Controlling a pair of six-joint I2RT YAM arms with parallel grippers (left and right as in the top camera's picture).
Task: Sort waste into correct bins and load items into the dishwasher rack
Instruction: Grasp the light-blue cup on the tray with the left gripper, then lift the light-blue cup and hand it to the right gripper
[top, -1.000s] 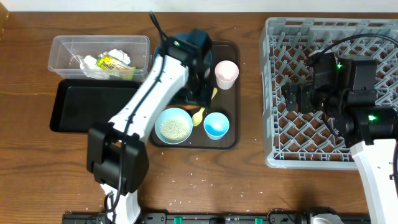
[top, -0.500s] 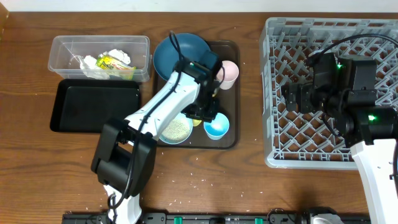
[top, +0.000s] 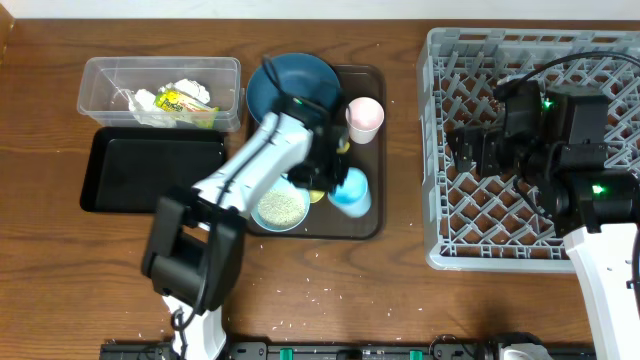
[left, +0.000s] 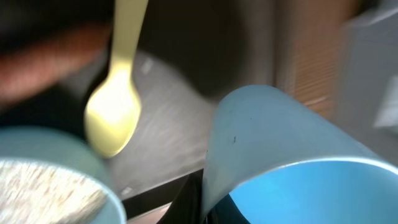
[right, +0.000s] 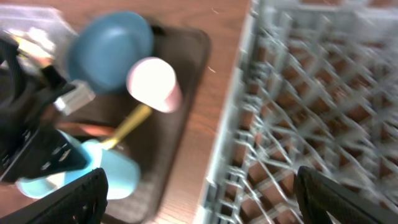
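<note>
As the light blue plastic cup (top: 352, 195) is light, stiff and slippery, the left gripper (top: 333, 180) seems to pinch its rim; the right gripper (top: 462, 150) hangs wide open, empty.

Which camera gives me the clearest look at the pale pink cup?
The overhead view. There the pale pink cup is sharp and unblocked, with its whole rim visible, on the dark brown serving tray. The right wrist view also catches it, from the side but blurred. The left wrist view does not show it.
</note>
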